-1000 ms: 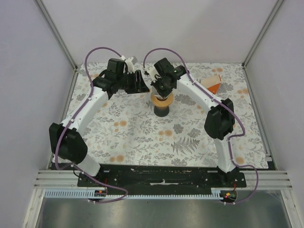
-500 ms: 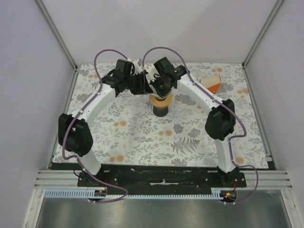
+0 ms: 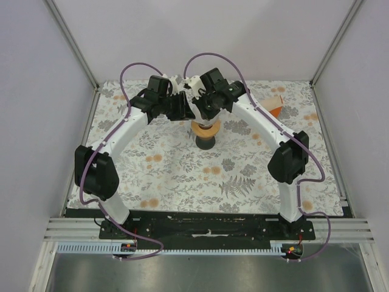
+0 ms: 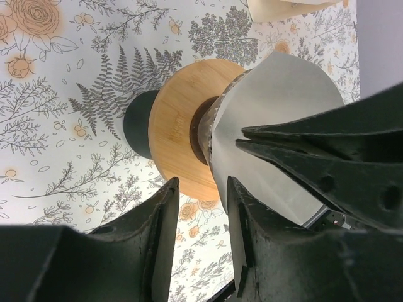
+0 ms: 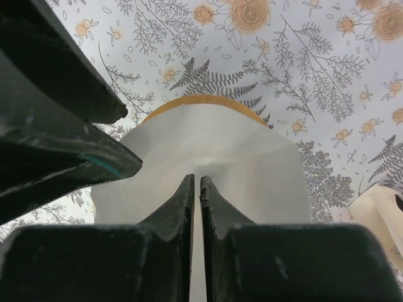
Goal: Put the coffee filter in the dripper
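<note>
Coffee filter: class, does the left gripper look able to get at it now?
Probably yes: the left gripper hangs open beside the coffee filter, nothing between them, though the right gripper's closed fingertips are over the middle of its face.

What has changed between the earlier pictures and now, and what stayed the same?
The left end effector swung right, up beside the dripper, then held there. In the last half second the right arm bent outward and the right end effector, at the filter, drew slightly toward the far edge. No grasp or release shows from above. The dripper, the dark cup under it and the box stayed put.
</note>
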`<state>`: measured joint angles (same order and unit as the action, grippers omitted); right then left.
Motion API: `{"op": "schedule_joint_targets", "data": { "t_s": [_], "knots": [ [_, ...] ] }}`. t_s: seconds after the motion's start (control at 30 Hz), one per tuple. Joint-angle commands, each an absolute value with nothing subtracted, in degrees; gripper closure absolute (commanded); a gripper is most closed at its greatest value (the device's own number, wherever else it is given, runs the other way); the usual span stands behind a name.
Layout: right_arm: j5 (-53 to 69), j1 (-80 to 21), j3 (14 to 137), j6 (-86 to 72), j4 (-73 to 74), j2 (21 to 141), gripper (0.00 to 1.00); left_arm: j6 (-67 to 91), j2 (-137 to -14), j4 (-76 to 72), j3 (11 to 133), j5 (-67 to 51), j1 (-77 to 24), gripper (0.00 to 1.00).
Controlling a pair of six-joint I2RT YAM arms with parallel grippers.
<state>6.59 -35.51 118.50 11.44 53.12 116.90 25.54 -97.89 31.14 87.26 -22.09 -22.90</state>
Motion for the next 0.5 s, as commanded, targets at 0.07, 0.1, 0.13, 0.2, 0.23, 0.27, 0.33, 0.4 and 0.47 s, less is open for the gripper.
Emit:
{"op": "schedule_joint_targets", "data": {
  "t_s": [0.07,0.1,0.13,0.2,0.23,0.27,0.33,0.4,0.47],
  "knots": [
    [5.3,-35.6,118.1,12.0,50.4,111.4,0.85,24.2,-96.9,30.5,90.3,-21.6,-22.8,0.53],
    [5.3,-35.6,118.1,11.8,50.0,111.1,0.85,24.0,-96.8,30.6,90.6,-22.0,-22.8,0.51],
    [5.4,-35.6,118.1,11.7,49.8,110.8,0.84,23.8,-96.7,30.5,90.8,-22.2,-22.9,0.49],
    [5.2,-35.5,118.2,11.4,49.6,110.1,0.83,23.5,-96.4,30.5,91.3,-22.4,-22.8,0.48],
    [5.0,-35.5,118.2,11.3,49.4,109.8,0.82,23.2,-96.2,30.5,91.4,-22.4,-22.8,0.47],
    [4.7,-35.4,118.3,11.3,49.1,109.3,0.81,23.0,-96.2,30.5,91.8,-22.4,-22.8,0.46],
    [4.7,-35.2,118.0,10.9,48.6,108.5,0.78,22.6,-95.7,30.4,92.3,-22.5,-22.8,0.44],
    [5.1,-34.8,118.1,10.7,48.1,108.1,0.75,22.2,-95.6,30.4,92.5,-22.6,-22.9,0.43],
    [5.1,-34.6,118.1,10.6,48.1,107.8,0.73,21.9,-95.5,30.6,92.6,-22.5,-22.8,0.41]
  ]
}}
